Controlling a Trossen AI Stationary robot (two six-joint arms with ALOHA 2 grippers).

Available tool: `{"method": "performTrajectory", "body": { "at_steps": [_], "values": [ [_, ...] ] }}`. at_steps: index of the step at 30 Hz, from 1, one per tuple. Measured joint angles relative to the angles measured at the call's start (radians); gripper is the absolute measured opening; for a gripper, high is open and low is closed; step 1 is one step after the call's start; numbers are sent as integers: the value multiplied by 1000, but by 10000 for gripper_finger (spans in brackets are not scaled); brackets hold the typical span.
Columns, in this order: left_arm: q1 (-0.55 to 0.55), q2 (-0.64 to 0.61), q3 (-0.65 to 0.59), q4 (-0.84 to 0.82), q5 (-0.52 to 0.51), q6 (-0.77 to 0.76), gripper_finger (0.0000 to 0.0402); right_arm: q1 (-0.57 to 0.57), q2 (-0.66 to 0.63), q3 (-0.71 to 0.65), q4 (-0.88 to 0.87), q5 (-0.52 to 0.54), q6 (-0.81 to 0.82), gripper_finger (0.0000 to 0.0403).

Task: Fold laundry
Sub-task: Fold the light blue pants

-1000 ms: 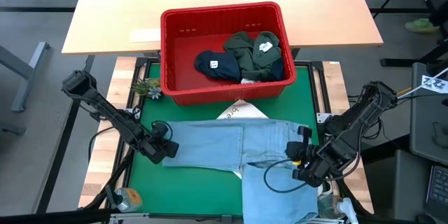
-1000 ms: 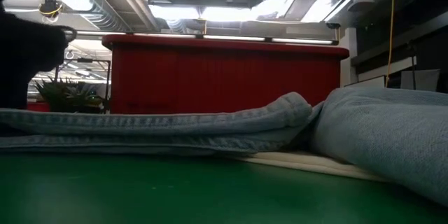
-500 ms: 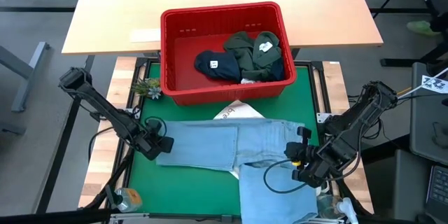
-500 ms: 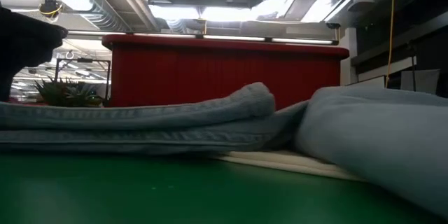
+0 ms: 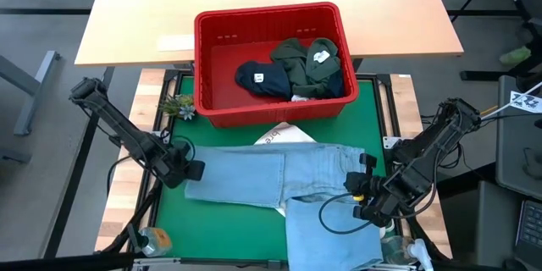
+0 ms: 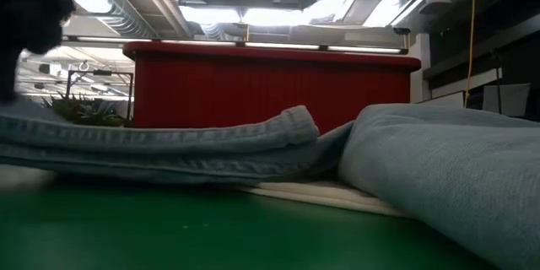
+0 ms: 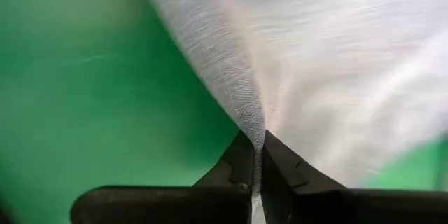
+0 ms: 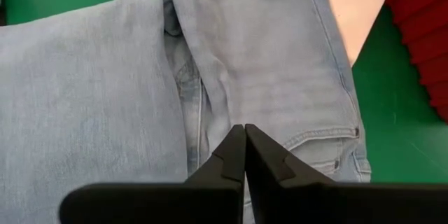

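Fingers of the left gripper [image 7: 256, 155] are clenched on the hem of the light blue denim jeans [image 5: 279, 174], at the left end of the leg lying across the green mat [image 5: 224, 229]. The right gripper [image 8: 244, 155] hovers closed and empty over the same jeans near the waistband. The fold of this garment looks just begun; next, I judge, the left arm must lift and carry that leg end over. More garments wait in the red slotted plastic basket [image 5: 216, 47].
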State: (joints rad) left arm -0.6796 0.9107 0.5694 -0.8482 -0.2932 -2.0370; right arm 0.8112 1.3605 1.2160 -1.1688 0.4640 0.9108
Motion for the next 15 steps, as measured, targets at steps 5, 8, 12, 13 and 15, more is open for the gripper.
{"method": "performTrajectory", "body": {
  "at_steps": [5,8,12,13,15],
  "values": [
    [0,0,122,3,-120,74,1,0,0,0,1,0,0,5],
    [2,13,195,24,-223,134,1,0,0,0,2,0,0,5],
    [35,45,262,153,-353,280,0,0,0,0,21,0,0,5],
    [51,60,271,203,-375,325,0,0,0,0,27,0,0,5],
    [86,93,278,323,-406,423,0,0,0,0,34,0,0,5]
  ]
}}
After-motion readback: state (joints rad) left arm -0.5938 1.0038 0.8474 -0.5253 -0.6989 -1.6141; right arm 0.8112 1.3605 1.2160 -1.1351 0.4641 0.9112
